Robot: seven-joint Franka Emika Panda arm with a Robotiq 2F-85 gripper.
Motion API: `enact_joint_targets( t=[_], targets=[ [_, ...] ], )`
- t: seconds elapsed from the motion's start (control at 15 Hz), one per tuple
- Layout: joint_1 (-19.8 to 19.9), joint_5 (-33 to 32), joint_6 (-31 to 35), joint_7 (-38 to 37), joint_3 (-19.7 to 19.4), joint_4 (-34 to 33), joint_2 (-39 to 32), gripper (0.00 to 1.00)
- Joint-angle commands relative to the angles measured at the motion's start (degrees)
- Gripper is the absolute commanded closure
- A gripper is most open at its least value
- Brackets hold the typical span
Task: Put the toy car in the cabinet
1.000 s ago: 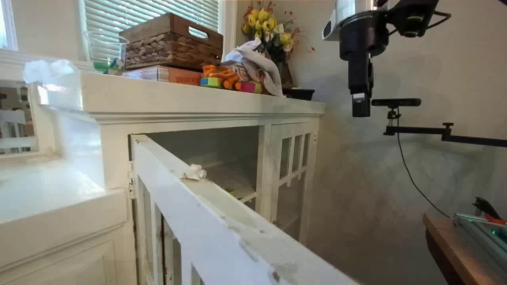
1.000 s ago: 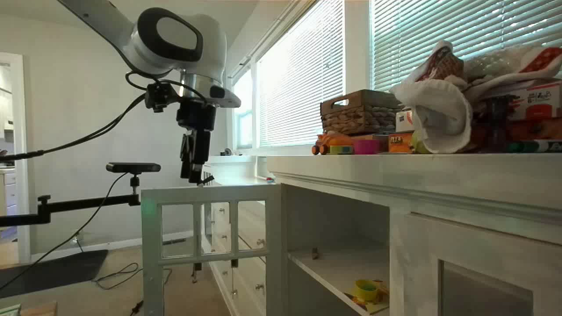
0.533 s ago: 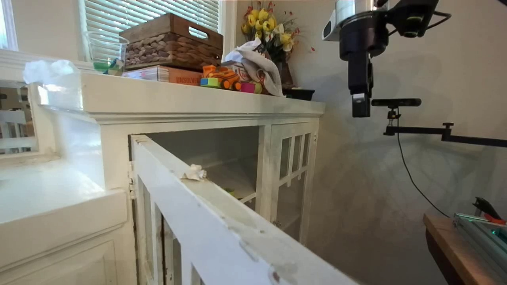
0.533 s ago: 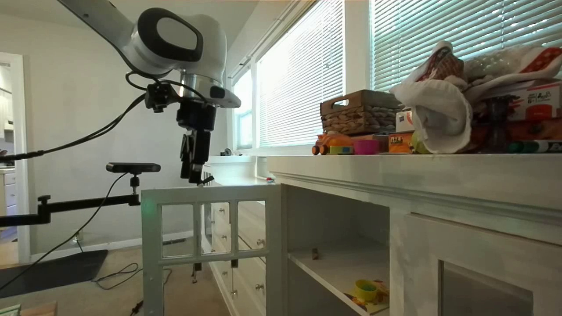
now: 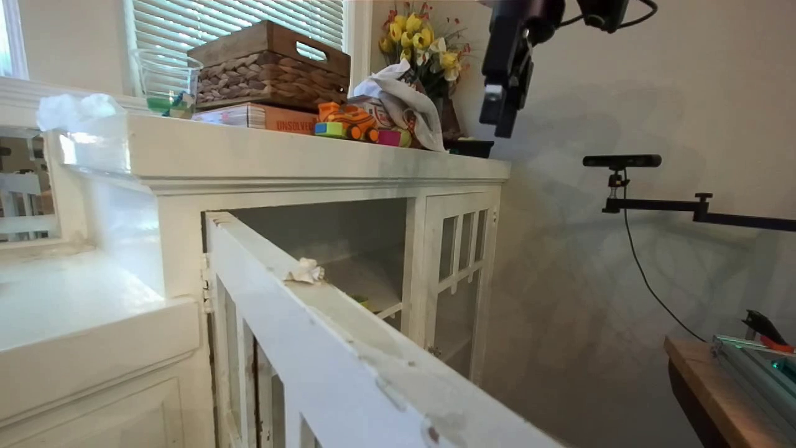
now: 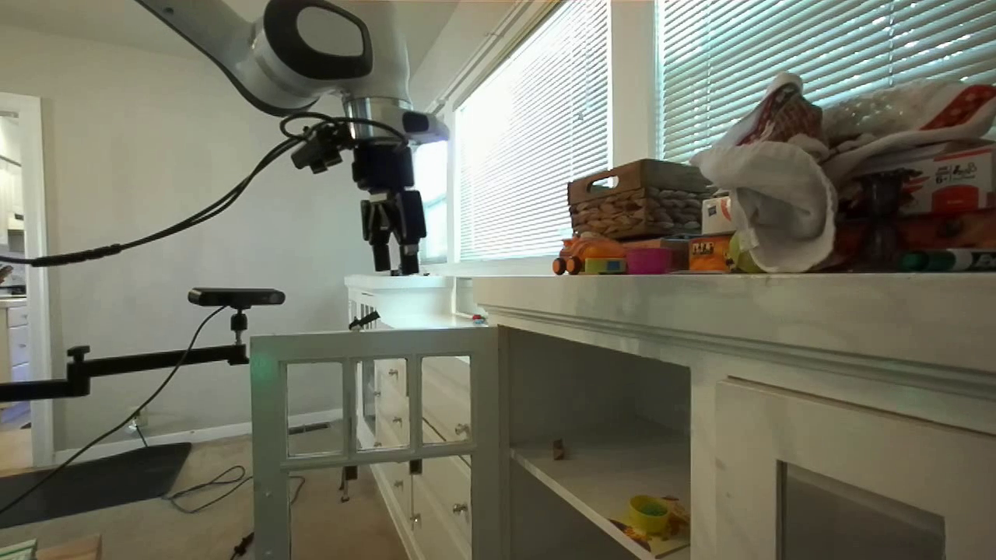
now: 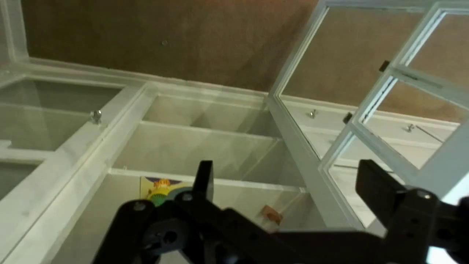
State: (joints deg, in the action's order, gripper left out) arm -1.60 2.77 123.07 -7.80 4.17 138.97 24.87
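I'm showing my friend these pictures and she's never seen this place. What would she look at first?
Probably the big white robot arm, with its black gripper open and hanging in the air. Next, I think, the bright orange toy car on top of the cream-white cabinet, with yellow flowers farther right in an exterior view. Then maybe the cabinet door, standing wide open beside the shelf.

One toy car point(image 5: 352, 119); one basket point(image 5: 305, 78); one hand point(image 7: 288, 178) (two fingers point(image 7: 375, 190)).
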Motion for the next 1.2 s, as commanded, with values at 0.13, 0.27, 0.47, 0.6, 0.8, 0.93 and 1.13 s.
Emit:
enact_joint_targets(
  t=[0.13, 0.27, 0.47, 0.6, 0.8, 0.93, 1.13],
  targets=[
    [1.0, -4.5, 7.7, -1.0, 1.3, -10.0, -8.1, 0.0],
    [2.1, -6.7, 10.0, -2.8, 1.1, -13.4, -11.4, 0.0],
    [3.5, -8.6, 10.6, -5.7, 0.4, -19.0, -16.2, 0.0],
    [3.8, -8.8, 9.0, -7.8, -0.1, -21.3, -17.2, 0.0],
    [3.3, -7.8, 9.4, -6.6, -1.0, -19.6, -16.1, 0.0],
    [3.4, -7.9, 8.8, -7.4, -1.0, -20.2, -16.2, 0.0],
    [3.0, -6.8, 9.2, -2.5, -1.8, -21.0, -16.5, 0.0]
  ],
)
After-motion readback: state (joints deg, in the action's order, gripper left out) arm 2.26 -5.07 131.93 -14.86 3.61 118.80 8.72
